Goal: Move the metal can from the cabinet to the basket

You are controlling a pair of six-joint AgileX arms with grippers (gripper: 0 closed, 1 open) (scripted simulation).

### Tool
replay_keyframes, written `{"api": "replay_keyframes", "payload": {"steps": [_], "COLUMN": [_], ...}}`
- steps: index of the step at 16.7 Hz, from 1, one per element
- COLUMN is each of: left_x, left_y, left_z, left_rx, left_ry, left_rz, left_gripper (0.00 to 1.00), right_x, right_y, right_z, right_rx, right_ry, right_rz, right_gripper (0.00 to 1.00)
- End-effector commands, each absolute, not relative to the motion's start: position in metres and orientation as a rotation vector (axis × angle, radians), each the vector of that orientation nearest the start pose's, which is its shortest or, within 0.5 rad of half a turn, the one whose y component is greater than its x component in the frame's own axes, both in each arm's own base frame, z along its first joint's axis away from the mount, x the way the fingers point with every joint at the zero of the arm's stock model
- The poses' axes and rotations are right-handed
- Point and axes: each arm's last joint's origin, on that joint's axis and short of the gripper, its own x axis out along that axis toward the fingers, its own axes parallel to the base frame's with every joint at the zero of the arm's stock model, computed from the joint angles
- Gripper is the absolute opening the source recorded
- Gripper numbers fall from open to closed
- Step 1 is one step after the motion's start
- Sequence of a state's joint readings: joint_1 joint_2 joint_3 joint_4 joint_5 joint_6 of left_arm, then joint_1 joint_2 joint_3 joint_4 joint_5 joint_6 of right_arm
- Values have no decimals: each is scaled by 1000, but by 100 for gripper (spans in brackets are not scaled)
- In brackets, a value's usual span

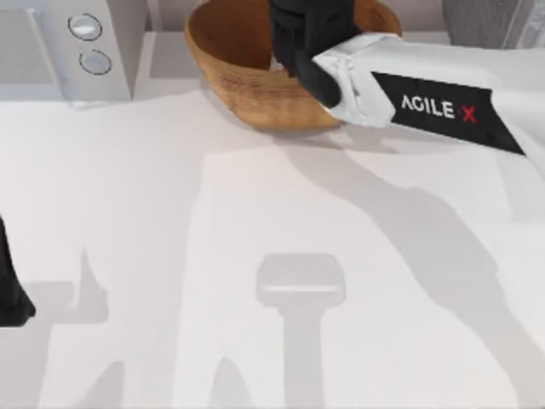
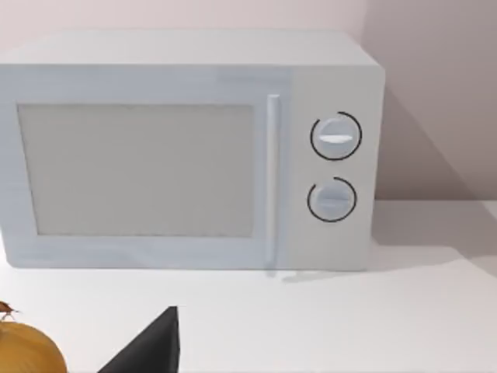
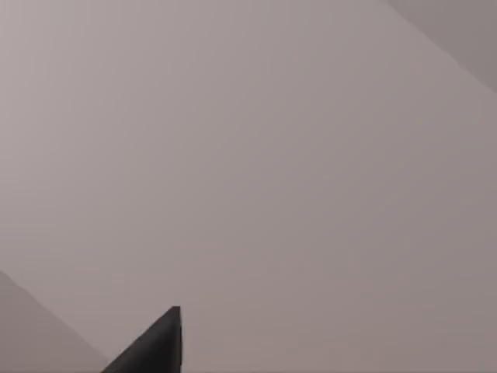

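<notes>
The tan woven basket [image 1: 255, 85] stands at the back middle of the table. My right arm reaches in from the right, and its black gripper [image 1: 296, 38] hangs over the basket's inside. The metal can is hidden. A corner of the dark grey cabinet [image 1: 479, 20] shows at the back right, behind the right arm. In the right wrist view a dark fingertip [image 3: 155, 346] stands against a plain pale wall. My left gripper [image 1: 10, 294] is parked at the table's left edge.
A white microwave [image 1: 85, 43] with two round knobs stands at the back left, and it faces the left wrist camera [image 2: 186, 148]. A yellow-brown round object [image 2: 27, 351] lies beside the left fingertip [image 2: 151, 350]. Arm shadows cross the white tabletop [image 1: 255, 221].
</notes>
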State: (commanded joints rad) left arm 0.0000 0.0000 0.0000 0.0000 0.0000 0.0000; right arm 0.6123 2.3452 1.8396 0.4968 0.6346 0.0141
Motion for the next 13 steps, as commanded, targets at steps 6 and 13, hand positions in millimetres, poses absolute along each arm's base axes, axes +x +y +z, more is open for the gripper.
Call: {"api": "replay_keyframes", "payload": {"steps": [6,13], "left_x": [106,106], "left_y": [-1,-1], "left_z": [160,160], "left_rx": [0,0], "left_ry": [0,0], "left_rz": [0,0], "left_gripper": [100,100], "right_x": [454,453], "right_y": [305,297], "right_z": [221,228], "right_rx": [0,3], "right_ry": [1,1], "right_rz": [5,-2], "right_gripper": [100,100]}}
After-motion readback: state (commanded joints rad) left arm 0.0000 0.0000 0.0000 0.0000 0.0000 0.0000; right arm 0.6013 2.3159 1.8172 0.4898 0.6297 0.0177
